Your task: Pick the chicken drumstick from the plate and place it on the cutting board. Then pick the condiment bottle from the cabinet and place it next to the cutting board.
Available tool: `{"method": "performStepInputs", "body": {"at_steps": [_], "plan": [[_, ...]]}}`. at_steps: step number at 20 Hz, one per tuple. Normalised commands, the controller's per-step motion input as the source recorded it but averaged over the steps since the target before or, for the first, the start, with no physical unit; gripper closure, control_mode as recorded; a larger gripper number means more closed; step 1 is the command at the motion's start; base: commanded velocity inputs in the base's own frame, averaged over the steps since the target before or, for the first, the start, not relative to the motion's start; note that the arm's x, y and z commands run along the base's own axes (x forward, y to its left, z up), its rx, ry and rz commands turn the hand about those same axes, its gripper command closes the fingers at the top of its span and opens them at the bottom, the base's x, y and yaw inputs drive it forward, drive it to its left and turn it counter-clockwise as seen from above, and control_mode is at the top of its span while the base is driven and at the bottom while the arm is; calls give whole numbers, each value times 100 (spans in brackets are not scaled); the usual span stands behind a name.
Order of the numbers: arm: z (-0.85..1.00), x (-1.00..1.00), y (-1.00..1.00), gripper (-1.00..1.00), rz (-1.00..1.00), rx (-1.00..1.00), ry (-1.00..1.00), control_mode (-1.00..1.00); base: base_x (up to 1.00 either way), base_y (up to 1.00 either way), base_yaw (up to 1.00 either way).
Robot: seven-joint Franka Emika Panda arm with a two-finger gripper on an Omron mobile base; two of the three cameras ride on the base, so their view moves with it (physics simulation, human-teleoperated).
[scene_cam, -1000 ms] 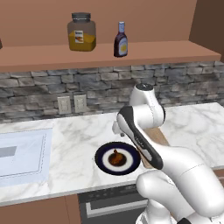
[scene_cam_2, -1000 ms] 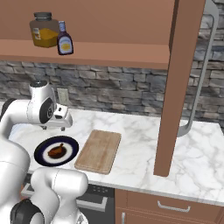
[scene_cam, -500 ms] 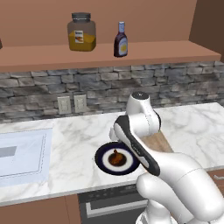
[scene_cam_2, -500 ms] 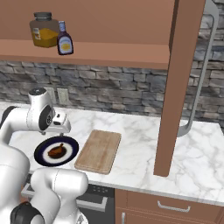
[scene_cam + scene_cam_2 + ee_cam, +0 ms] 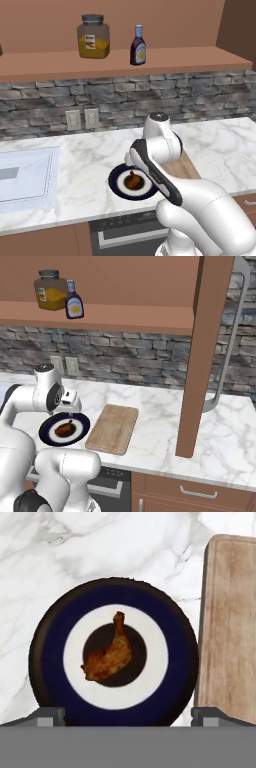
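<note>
On the wall shelf, the cabinet (image 5: 125, 64), a wide orange-filled glass jar (image 5: 93, 36) is standing at the left, and the condiment bottle (image 5: 138, 46) is standing just to its right, upright, pale cap up, apart from the jar. In the right base view the bottle (image 5: 74, 301) is overlapping the jar (image 5: 51, 290) by line of sight.

Below, on the marble counter (image 5: 75, 165), a pale sink panel (image 5: 26, 176) is lying at the far left. Two wall outlets (image 5: 81, 118) are sitting on the stone backsplash above it.

Moving right, the plate (image 5: 50, 657) is resting flat on the counter. The chicken drumstick (image 5: 108, 655) is lying in the plate's dark centre, thick end toward lower left in the hand view, thin stub pointing up. Its stub is reaching onto the white ring.

The gripper (image 5: 127, 714) is hanging above the plate with jaws spread wide, released, grasping nothing; its fingertips (image 5: 47, 714) are showing at the plate's near edge on either side, clear of the meat.

Just right of the plate, the cutting board (image 5: 230, 627) is lying flat, its long edge beside the plate rim, whether touching I cannot tell. Nothing is resting on it (image 5: 113, 428).
</note>
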Motion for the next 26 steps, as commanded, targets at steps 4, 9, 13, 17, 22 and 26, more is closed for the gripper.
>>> {"method": "performStepInputs", "body": {"at_steps": [4,9,13,17,22,26], "plan": [[-22,8,5,-100,0,0,0,-100,0,0,0],[-23,17,10,-100,0,0,0,-100,0,0,0],[-23,19,9,-100,0,0,0,-100,0,0,0],[-19,17,4,-100,0,0,0,-100,0,0,0],[-17,14,4,-100,0,0,0,-100,0,0,0],[-15,12,5,-100,0,0,0,-100,0,0,0]]}}
